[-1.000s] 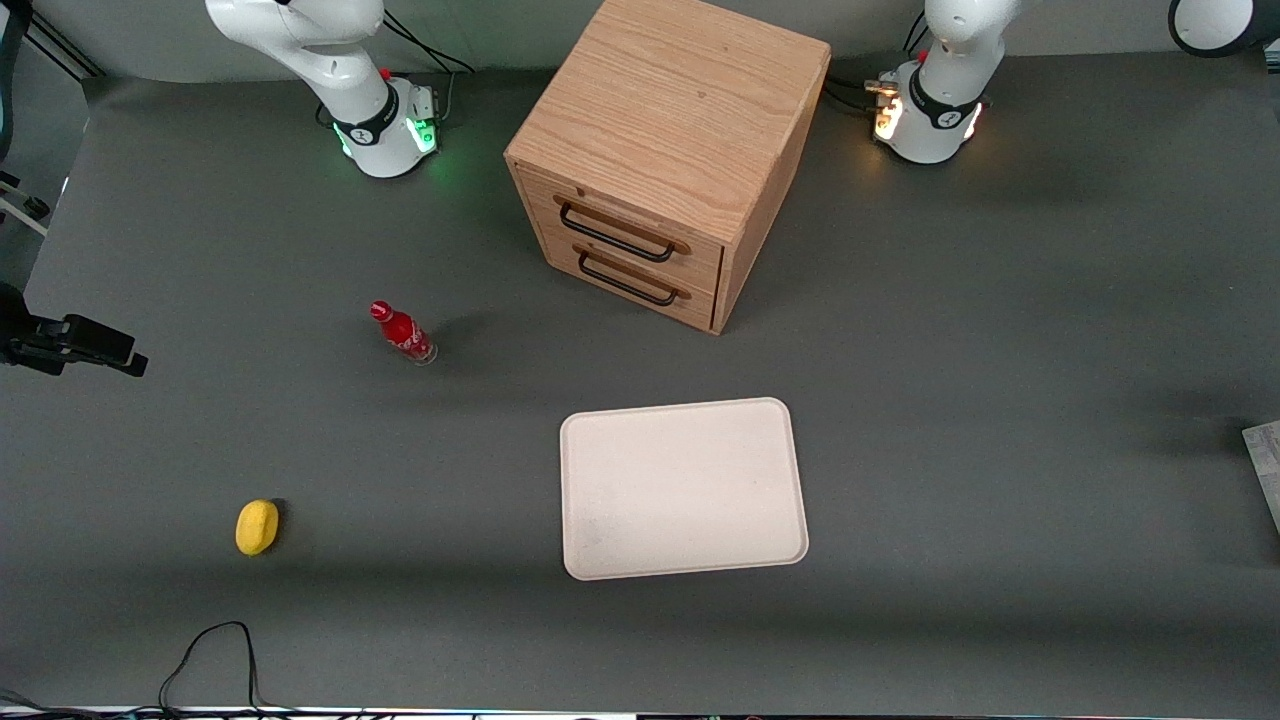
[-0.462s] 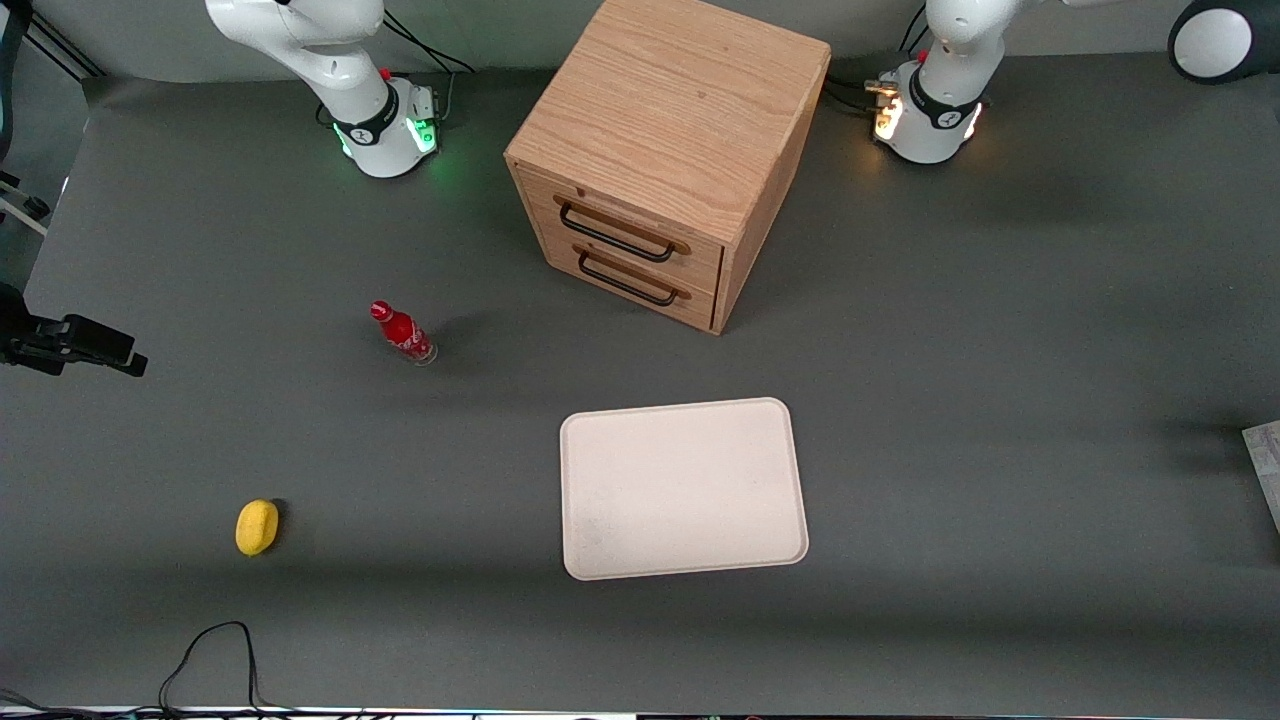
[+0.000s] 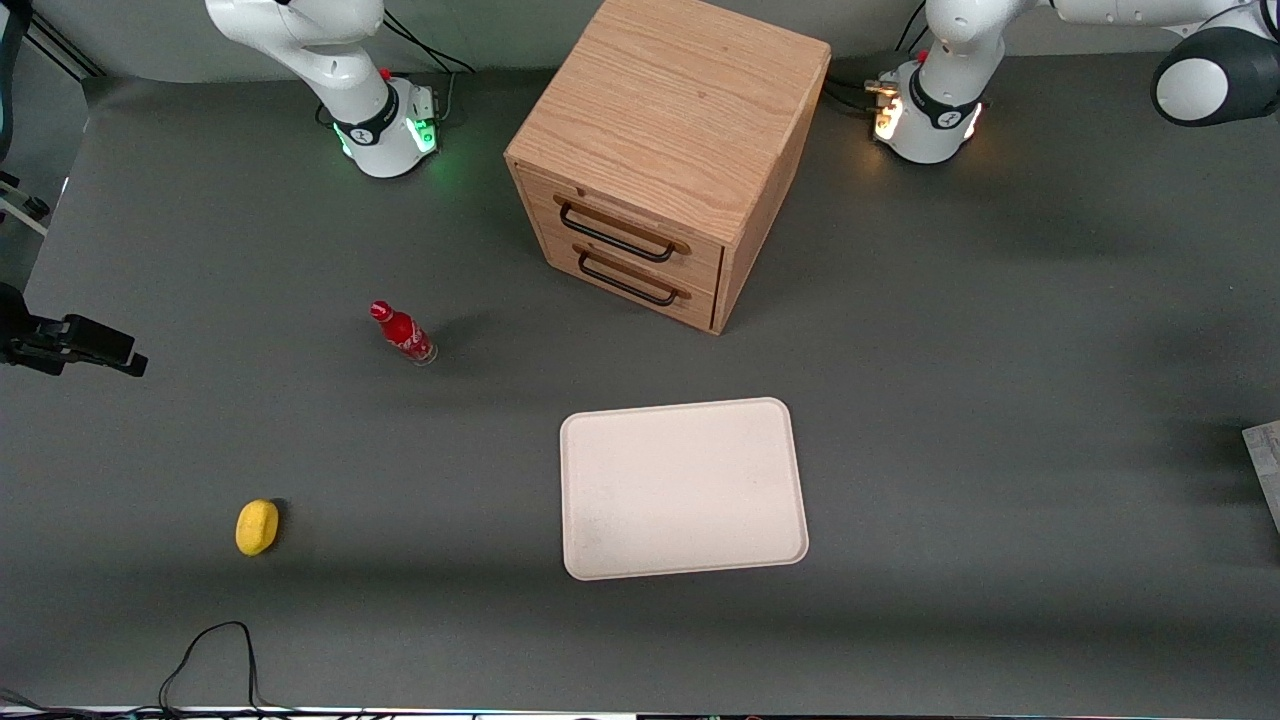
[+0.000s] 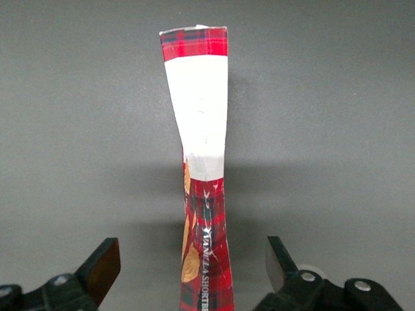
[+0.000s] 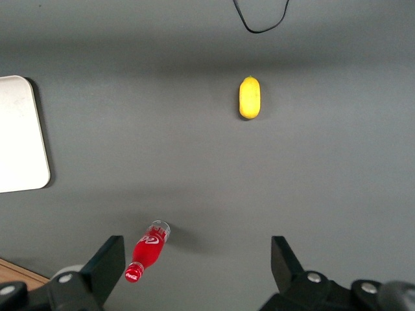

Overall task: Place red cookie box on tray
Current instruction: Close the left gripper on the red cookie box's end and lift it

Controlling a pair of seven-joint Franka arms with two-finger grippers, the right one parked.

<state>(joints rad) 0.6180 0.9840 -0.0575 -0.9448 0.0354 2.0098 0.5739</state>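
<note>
The red cookie box (image 4: 202, 194) lies on the grey table, long and slim, tartan red with a white end section and an orange leaf mark. My left gripper (image 4: 192, 254) hangs over it, open, with one finger on each side of the box and a wide gap to both. Nothing is held. The cream-white tray (image 3: 684, 488) lies flat near the middle of the table with nothing on it, and its edge also shows in the right wrist view as the tray (image 5: 19, 136). In the front view the gripper and the box are out of frame, toward the working arm's end.
A wooden drawer cabinet (image 3: 668, 150) stands farther from the front camera than the tray. A small red bottle (image 3: 402, 332) and a yellow lemon-like object (image 3: 256, 526) lie toward the parked arm's end. A pale flat object (image 3: 1266, 480) shows at the working arm's edge of the front view.
The working arm's round elbow joint has come lower into the front view. Nothing on the table has moved.
</note>
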